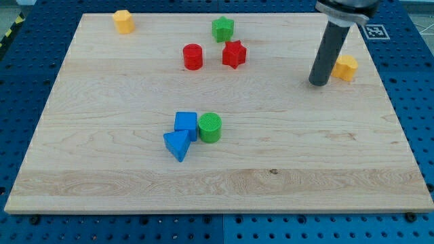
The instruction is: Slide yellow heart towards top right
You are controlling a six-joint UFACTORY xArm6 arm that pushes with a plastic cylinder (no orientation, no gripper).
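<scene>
Though edge-close, yellow heart (pixel 346 68) beside my tip (pixel 317 83)

This looks like a robotics lab: a pale wooden board (pixel 224 183) lies on a blue perforated mounting table (pixel 413 122), with a black-and-white fiducial marker (pixel 375 30) at the far right edge.

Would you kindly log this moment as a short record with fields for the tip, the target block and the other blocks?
tip: my tip rests on the board near the view's right edge
target: yellow heart lies just right of the tip, partly behind the rod; contact cannot be confirmed
other yellow: yellow block at the view's top left
upper group: green star, red cylinder, red star
centre cluster: blue cube, blue triangle, green cylinder, packed together
</scene>
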